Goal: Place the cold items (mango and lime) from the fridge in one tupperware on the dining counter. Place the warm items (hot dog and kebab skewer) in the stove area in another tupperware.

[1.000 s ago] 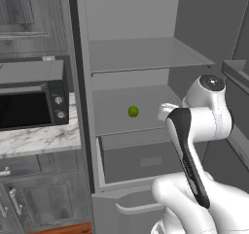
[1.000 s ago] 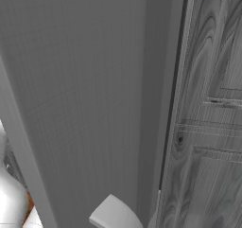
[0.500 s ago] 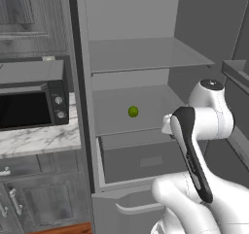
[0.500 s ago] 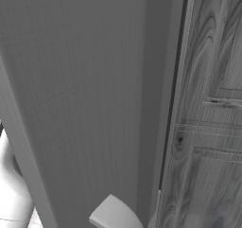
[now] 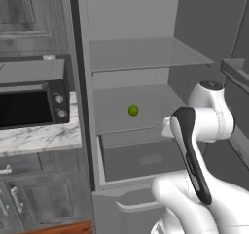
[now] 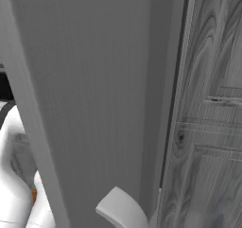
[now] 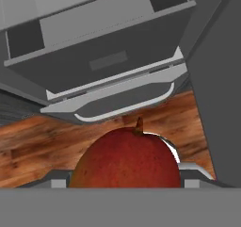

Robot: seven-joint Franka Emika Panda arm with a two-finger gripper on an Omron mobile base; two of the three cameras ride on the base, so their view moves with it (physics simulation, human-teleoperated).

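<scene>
The arm is in front of the fridge [image 5: 146, 58], fingers pinching the mango [image 7: 126, 160]; lime [image 5: 133, 110] unmoved.

Flat, even rendered light; soft, low-resolution edges.

Arm [image 5: 204, 126]: glossy white rounded shells, bulbous at the joints. One long dark grey to black inset strip along a link, curved at its upper end. Round grey cap on the topmost joint. Smooth casing.
</scene>
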